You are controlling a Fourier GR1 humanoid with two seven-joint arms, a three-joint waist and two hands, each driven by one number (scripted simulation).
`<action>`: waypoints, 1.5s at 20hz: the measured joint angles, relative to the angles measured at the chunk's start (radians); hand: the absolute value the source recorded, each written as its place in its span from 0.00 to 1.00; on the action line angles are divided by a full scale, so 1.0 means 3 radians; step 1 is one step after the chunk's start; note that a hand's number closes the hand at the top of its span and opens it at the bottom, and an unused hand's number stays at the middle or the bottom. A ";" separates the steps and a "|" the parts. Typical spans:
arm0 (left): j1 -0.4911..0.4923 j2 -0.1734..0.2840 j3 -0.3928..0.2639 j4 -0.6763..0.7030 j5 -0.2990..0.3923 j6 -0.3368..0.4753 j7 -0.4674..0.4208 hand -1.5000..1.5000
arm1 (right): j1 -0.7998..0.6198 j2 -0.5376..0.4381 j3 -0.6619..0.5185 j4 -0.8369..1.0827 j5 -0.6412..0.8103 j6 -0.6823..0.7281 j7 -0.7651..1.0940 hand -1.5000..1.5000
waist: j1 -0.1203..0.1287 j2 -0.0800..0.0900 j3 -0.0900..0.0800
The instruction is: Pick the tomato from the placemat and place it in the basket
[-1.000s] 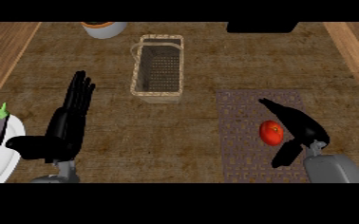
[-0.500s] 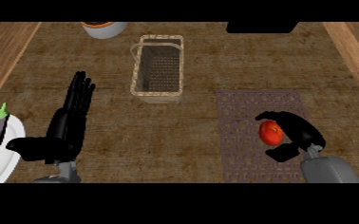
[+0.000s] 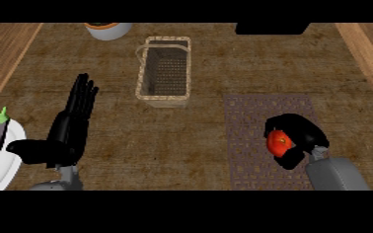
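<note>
Tomato [image 3: 278, 142] sat inside curled fingers [image 3: 291, 124] of right hand [image 3: 302, 137], over placemat [image 3: 251, 128]. Judged light, smooth, round, bruisable; hold best wrapped around widest girth. Basket [image 3: 165, 96] lay well beyond fingertips. Left hand [image 3: 67, 131] rested, fingers straight together.

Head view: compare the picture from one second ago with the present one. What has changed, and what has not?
The right robot hand has curled its fingers round the round red tomato, which sits over the dark woven placemat; a second ago those fingers were spread open. The left robot hand stays open at the left, and the wicker basket has not moved.
</note>
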 measured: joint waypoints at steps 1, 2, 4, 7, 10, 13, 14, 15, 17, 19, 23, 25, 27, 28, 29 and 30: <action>0.0033 -0.0031 -0.0054 -0.0057 -0.0046 0.0029 0.0025 0.50 | 0.0024 -0.0003 0.0018 -0.0032 0.0028 -0.0009 -0.0015 1.00 | 0.0000 0.0001 0.0002; 0.0034 -0.0013 -0.0038 -0.0098 -0.0032 0.0016 0.0079 0.50 | 0.0023 0.0026 0.0041 -0.0072 0.0050 0.0005 0.0010 1.00 | -0.0001 0.0002 0.0003; 0.0046 -0.0019 -0.0033 -0.0118 -0.0026 0.0010 0.0091 0.50 | 0.0063 0.0049 0.0061 -0.0130 0.0080 -0.0019 -0.0005 1.00 | -0.0002 0.0003 0.0005; 0.0032 -0.0004 -0.0046 -0.0103 -0.0037 -0.0013 0.0087 0.50 | -0.0084 0.0479 0.0404 -0.0255 0.0252 -0.0136 0.0526 1.00 | 0.0050 0.0003 0.0005; -0.0037 -0.0035 -0.0125 -0.0082 -0.0043 -0.0050 0.0095 0.50 | -0.0300 0.0727 0.0792 -0.0271 0.0367 -0.0322 0.0987 1.00 | 0.0203 0.0015 0.0004; -0.0088 -0.0045 -0.0182 -0.0053 -0.0053 -0.0086 0.0100 0.50 | -0.0548 0.0848 0.1103 -0.0274 0.0451 -0.0519 0.1420 1.00 | 0.0343 0.0025 0.0003; -0.0111 -0.0054 -0.0201 -0.0045 -0.0055 -0.0093 0.0104 0.50 | -0.0637 0.0873 0.1191 -0.0278 0.0457 -0.0594 0.1564 1.00 | 0.0379 0.0028 0.0004; -0.0131 -0.0067 -0.0222 -0.0037 -0.0061 -0.0095 0.0106 0.50 | -0.0728 0.0892 0.1274 -0.0278 0.0453 -0.0672 0.1709 1.00 | 0.0412 0.0032 0.0005; -0.0171 -0.0079 -0.0250 -0.0018 -0.0059 -0.0114 0.0110 0.50 | -0.0872 0.0919 0.1442 -0.0298 0.0398 -0.0865 0.1968 1.00 | 0.0473 0.0040 0.0008; -0.0183 -0.0094 -0.0288 0.0000 -0.0066 -0.0130 0.0104 0.50 | -0.1003 0.0935 0.1576 -0.0351 0.0306 -0.1079 0.2218 1.00 | 0.0523 0.0042 0.0010; -0.0246 -0.0120 -0.0327 0.0048 -0.0081 -0.0136 0.0115 0.50 | -0.1304 0.0952 0.1803 -0.0518 0.0095 -0.1554 0.2674 1.00 | 0.0580 0.0040 0.0011; -0.0259 -0.0123 -0.0344 0.0070 -0.0095 -0.0140 0.0113 0.50 | -0.1479 0.0956 0.1916 -0.0606 0.0035 -0.1805 0.2892 1.00 | 0.0597 0.0031 0.0009; -0.0286 -0.0134 -0.0348 0.0094 -0.0102 -0.0130 0.0121 0.50 | -0.1669 0.0957 0.2028 -0.0692 -0.0020 -0.2022 0.3102 1.00 | 0.0589 0.0022 0.0006; -0.0294 -0.0131 -0.0343 0.0104 -0.0099 -0.0134 0.0123 0.50 | -0.1770 0.0955 0.2080 -0.0729 -0.0043 -0.2114 0.3195 1.00 | 0.0588 0.0017 0.0004; -0.0303 -0.0130 -0.0341 0.0124 -0.0101 -0.0133 0.0126 0.50 | -0.1883 0.0955 0.2122 -0.0774 -0.0071 -0.2184 0.3288 1.00 | 0.0579 0.0011 0.0001; -0.0321 -0.0138 -0.0340 0.0131 -0.0102 -0.0125 0.0138 0.50 | -0.1998 0.0952 0.2154 -0.0806 -0.0096 -0.2240 0.3363 1.00 | 0.0568 0.0005 0.0000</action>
